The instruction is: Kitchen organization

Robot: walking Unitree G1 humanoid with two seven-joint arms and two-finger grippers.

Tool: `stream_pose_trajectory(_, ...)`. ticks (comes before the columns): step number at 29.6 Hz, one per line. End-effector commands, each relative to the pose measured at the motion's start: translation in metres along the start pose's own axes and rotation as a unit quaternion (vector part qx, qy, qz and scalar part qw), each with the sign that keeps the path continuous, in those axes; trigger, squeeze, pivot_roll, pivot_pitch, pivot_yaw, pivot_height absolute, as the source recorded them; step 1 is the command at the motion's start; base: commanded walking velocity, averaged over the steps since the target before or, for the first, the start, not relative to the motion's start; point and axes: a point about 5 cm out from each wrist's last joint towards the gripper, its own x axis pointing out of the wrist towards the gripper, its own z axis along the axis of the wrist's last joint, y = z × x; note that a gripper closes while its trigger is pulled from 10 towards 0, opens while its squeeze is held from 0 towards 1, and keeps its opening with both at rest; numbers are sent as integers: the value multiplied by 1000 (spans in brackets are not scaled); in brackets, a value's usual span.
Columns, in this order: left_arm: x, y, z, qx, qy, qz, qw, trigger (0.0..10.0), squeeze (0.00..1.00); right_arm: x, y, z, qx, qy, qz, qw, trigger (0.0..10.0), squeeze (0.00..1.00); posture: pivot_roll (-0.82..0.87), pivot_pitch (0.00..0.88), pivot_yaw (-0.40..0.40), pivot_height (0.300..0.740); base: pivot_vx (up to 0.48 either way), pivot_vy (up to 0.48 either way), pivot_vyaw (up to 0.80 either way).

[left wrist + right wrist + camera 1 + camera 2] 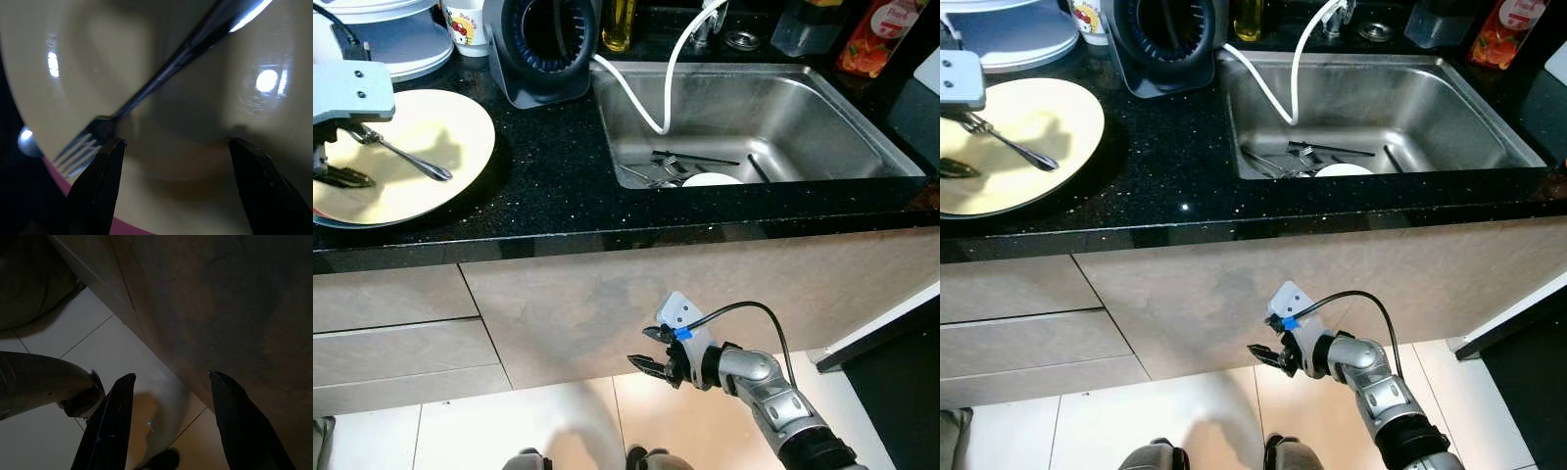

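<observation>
I hold the left end effector (171, 152) spread just above the fork (403, 155), which lies on the cream plate (460, 122) near the left end of the black surface (548, 186). The right end effector (646, 360) hangs spread below the front edge. More cutlery (666, 168) waits in the sink (803, 117), so I judge most work is left.

A home kitchen — black speckled countertop (548, 186), steel sink (862, 137) holding cutlery, drawer fronts (391, 333) below.
</observation>
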Motion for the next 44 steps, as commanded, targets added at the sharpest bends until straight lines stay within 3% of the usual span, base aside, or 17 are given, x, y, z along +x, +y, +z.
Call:
stream_pose_trajectory(1,11,-6,-3,-13,10,-36,999,10000,0,-4,0,-4,6,6,-7,1000,10000,0,59,161,-26,740,0,0,0)
stream_pose_trajectory(5,16,-6,-4,-24,6,-24,999,10000,0,-3,0,-4,6,6,-10,1000,10000,0,59,162,-25,740,0,0,0)
stream_pose_trajectory(11,18,3,4,-10,-4,40,999,10000,0,-4,0,-4,6,7,-15,1000,10000,0,53,157,-27,740,0,0,0)
stream_pose_trajectory(23,19,8,17,21,-10,56,998,10000,0,-11,-2,-8,6,17,-27,999,10000,0,23,155,-22,740,0,0,0)
stream_pose_trajectory(30,17,6,11,-22,-12,36,999,10000,0,-16,-1,-11,9,22,-33,999,10000,0,4,172,-17,740,0,0,0)
stream_pose_trajectory(39,19,7,9,-64,-34,59,996,10000,0,-26,-2,-15,14,32,-47,998,10000,0,-18,192,-13,740,0,0,0)
stream_pose_trajectory(44,15,3,19,-85,-100,-16,991,10000,0,-25,-2,-15,17,33,-49,998,10000,0,-12,196,-16,740,0,0,0)
